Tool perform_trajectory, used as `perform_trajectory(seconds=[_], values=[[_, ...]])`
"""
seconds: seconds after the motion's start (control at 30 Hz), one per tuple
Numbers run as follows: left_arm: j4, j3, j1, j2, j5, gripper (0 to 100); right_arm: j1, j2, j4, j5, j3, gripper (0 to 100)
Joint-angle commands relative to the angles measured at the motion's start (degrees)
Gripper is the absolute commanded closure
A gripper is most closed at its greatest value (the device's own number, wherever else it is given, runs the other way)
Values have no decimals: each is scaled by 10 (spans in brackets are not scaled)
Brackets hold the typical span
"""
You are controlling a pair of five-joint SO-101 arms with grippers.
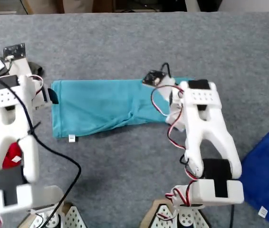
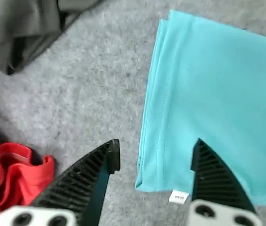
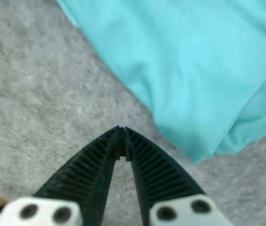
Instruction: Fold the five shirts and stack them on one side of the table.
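Note:
A teal shirt [image 1: 101,107], folded into a long band, lies across the middle of the grey felt table [image 1: 125,42]. In the left wrist view my left gripper [image 2: 156,149] is open and straddles the corner of the teal shirt [image 2: 217,94], just above its white tag [image 2: 178,197]. My right gripper [image 3: 122,135] is shut with nothing in it. It hovers over bare felt just off the edge of the teal shirt [image 3: 194,61], at the band's other end. A red shirt [image 2: 11,172] lies bunched beside the left gripper.
A dark grey garment [image 2: 20,28] lies crumpled beyond the red one. A blue shirt [image 1: 267,175] rests at the table's right edge. The left arm [image 1: 11,128] stands over the red shirt [image 1: 13,152]. Open felt stretches behind and in front of the teal band.

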Motion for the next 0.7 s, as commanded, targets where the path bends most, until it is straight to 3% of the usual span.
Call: perform_trajectory(seconds=[0.0,0.33,0.57,0.67], values=[[-1,-70,-2,65,13,724,36,-36,-50,16,34,994],[31,-265,-2,301,12,729,102,-53,-102,17,111,994],[56,-329,4,394,12,733,141,-172,-102,19,152,994],[63,-338,15,425,9,778,137,-236,-102,19,173,994]])
